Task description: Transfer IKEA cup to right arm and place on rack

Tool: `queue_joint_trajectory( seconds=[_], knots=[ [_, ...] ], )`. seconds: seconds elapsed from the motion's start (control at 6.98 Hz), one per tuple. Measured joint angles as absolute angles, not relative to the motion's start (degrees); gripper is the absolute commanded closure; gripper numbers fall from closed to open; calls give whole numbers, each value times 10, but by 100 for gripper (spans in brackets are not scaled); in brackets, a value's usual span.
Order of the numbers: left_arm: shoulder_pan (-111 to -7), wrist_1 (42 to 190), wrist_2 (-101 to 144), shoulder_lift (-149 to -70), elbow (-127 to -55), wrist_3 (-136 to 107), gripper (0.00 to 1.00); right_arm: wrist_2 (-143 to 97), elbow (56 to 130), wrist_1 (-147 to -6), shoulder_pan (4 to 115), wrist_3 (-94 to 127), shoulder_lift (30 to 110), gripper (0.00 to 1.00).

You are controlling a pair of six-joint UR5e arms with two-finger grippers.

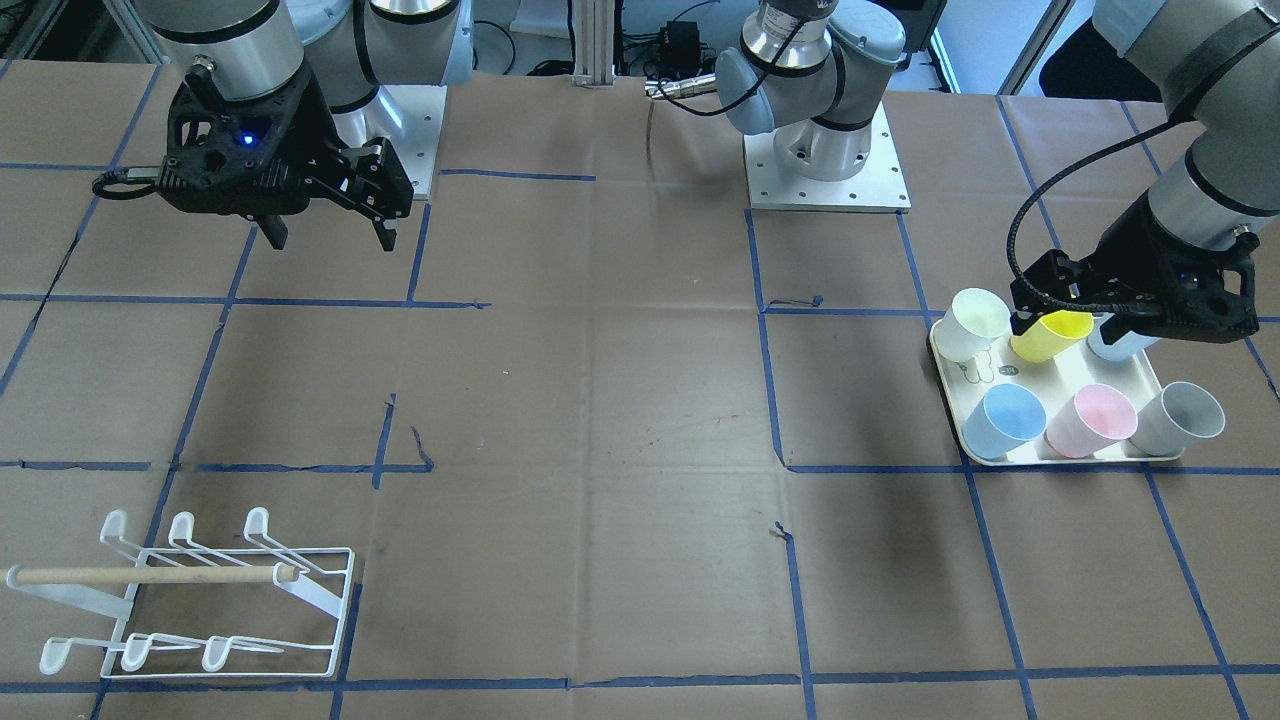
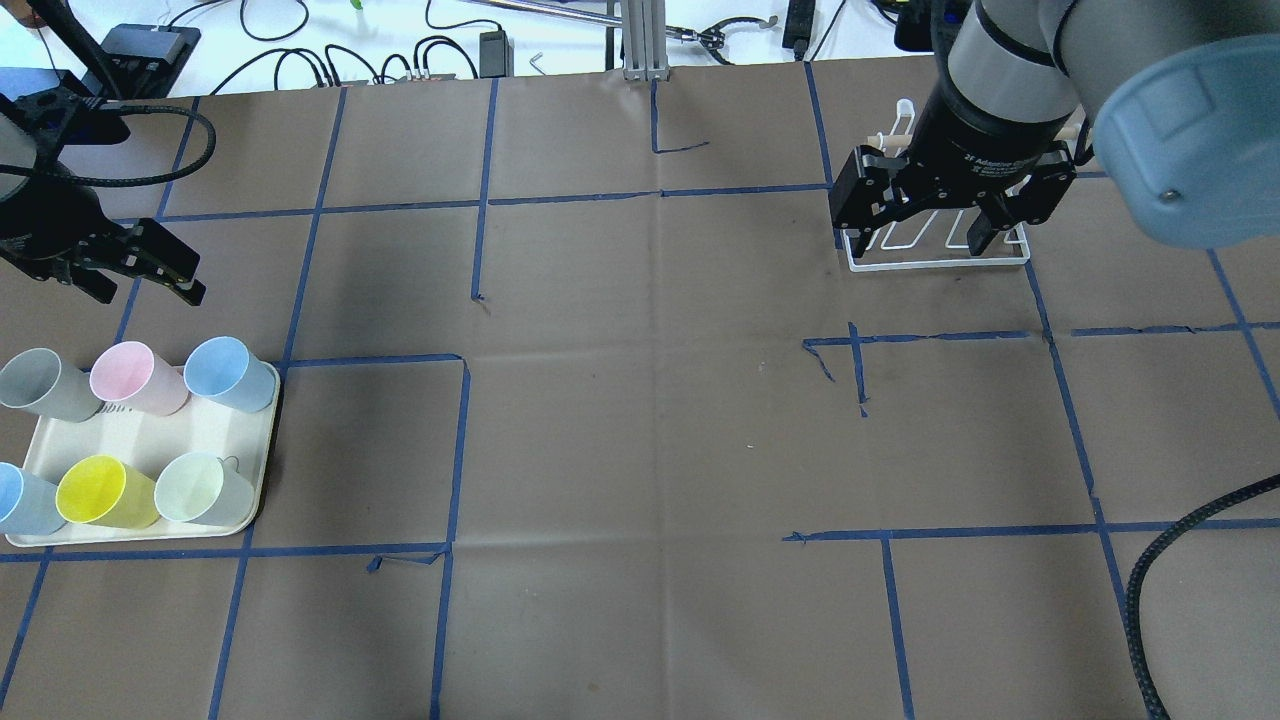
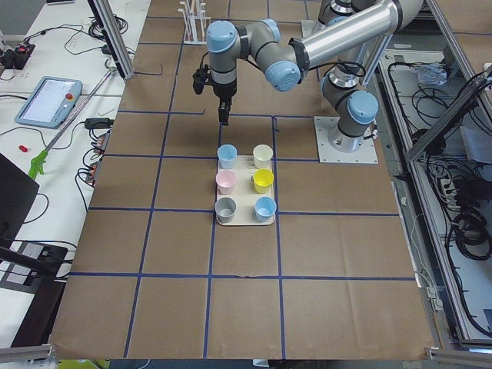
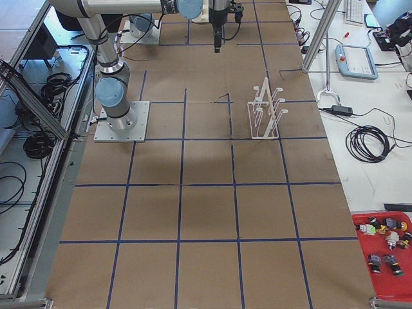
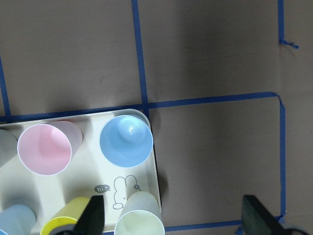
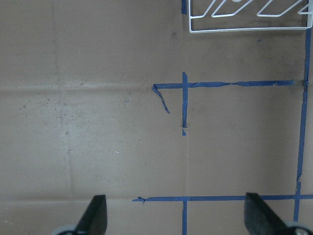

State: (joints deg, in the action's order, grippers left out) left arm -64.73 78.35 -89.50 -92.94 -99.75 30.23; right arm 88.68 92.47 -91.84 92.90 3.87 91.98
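Note:
Several plastic cups stand on a cream tray [image 2: 262, 470]: grey [image 2: 40, 383], pink [image 2: 135, 377], blue [image 2: 228, 372], yellow [image 2: 100, 492], pale green [image 2: 200, 488] and a light blue one at the view's edge. My left gripper [image 2: 135, 272] is open and empty, raised over the tray; in its wrist view [image 5: 173, 218] the pale cup [image 5: 142, 218] sits by one finger. My right gripper [image 2: 925, 235] is open and empty, raised in front of the white wire rack [image 2: 940, 258]. The rack also shows in the front view [image 1: 200, 600].
The table is brown paper marked with blue tape lines. The arm bases [image 1: 825, 165] stand at the robot's edge. Cables and a teach pendant [image 3: 46, 100] lie beyond the far edge. A red bin of small parts [image 4: 386, 248] sits off the table's right end.

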Motion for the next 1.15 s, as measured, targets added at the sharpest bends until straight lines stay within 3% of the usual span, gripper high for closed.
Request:
queue_joint_trajectory(
  seconds=[1.15],
  knots=[
    [-642, 569, -896, -1020, -1115, 298, 0, 887, 926, -918, 929, 39, 919, 0]
  ],
)
